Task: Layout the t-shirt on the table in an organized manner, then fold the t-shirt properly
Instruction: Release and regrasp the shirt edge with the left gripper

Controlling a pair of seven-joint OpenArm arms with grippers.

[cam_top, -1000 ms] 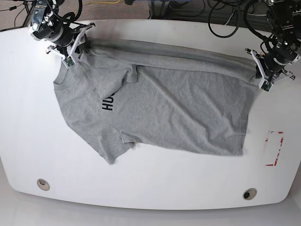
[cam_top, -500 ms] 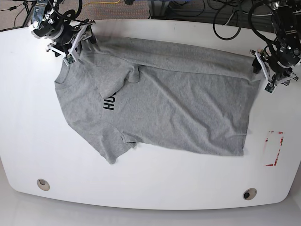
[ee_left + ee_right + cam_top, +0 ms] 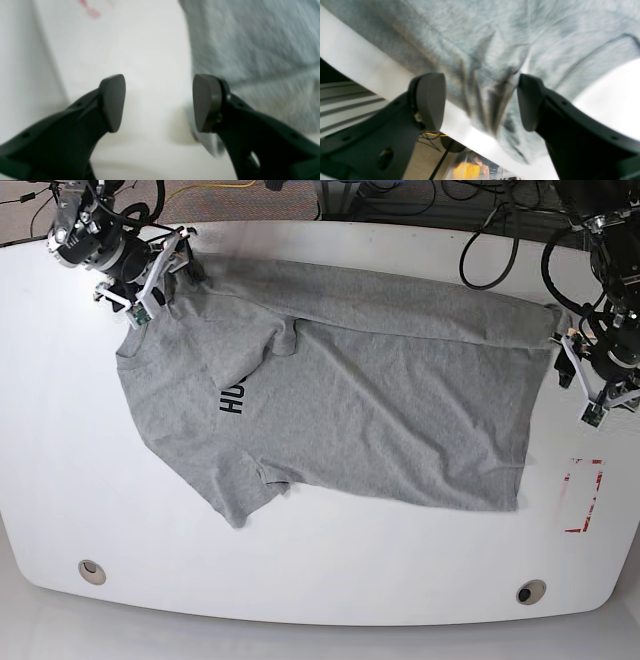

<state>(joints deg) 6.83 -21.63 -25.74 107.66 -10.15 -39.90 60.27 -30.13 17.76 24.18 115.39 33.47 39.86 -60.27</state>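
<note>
shirt (image 3: 350,390) spread mid-table (image 3: 60,480), collar toward 9 o'clock, hem toward 3, far edge laid flat for folding. left gripper (image 3: 590,385) at 3 o'clock, fingers part open, empty, beside hem corner. right gripper (image 3: 150,275) at 10 o'clock, fingers open, empty over shoulder. second ago both held far edge; since released, backing off.

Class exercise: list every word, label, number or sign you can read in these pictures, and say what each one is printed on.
"HU": dark letters on the t-shirt near the collar, in the base view; a fold of cloth covers the rest of the word.
Red markings on the table, by its right edge: an outline, no readable text.
Both wrist views: blurred, no lettering to read.
</note>
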